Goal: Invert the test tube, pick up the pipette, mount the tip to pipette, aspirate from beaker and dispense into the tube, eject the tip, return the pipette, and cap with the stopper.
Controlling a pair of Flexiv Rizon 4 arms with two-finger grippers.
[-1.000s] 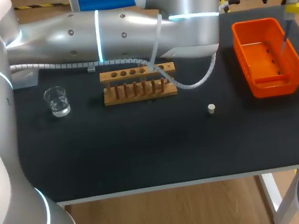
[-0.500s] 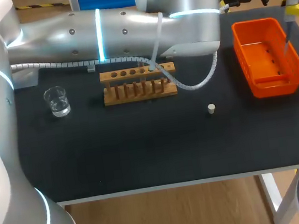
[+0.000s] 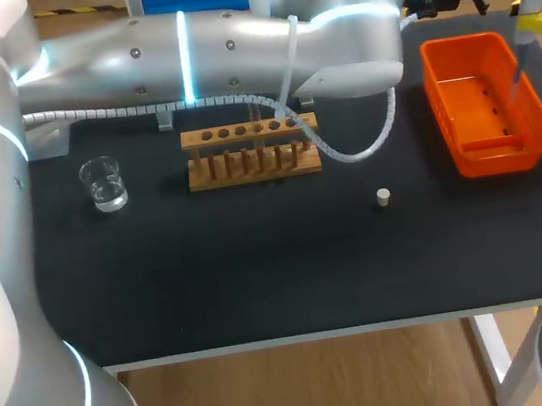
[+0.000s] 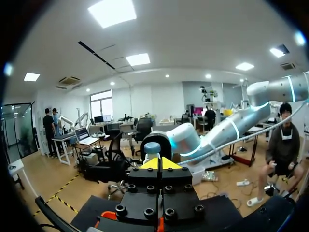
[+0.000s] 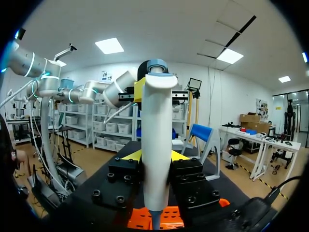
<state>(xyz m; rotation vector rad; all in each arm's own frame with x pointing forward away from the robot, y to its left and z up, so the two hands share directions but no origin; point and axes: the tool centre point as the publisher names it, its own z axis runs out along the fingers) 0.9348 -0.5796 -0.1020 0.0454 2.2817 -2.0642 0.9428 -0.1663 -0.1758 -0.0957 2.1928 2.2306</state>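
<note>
Start at the left of the black table [image 3: 261,275], where the beaker [image 3: 103,183] stands upright with clear liquid in it. To its right stands the wooden rack [image 3: 252,152], with its row of holes facing up. The stopper [image 3: 383,197] lies alone on the table, nearer the front edge, between the rack and the orange bin [image 3: 492,160].

Note that the left arm [image 3: 209,50] spans the far side of the table. The left gripper [image 4: 159,163] has its yellow tips pressed together with nothing between them. It sits just beside the head of the pipette [image 5: 155,145].

The right gripper [image 5: 155,155] clamps the pipette body from both sides. The pipette's lower end points down over the orange bin.
</note>
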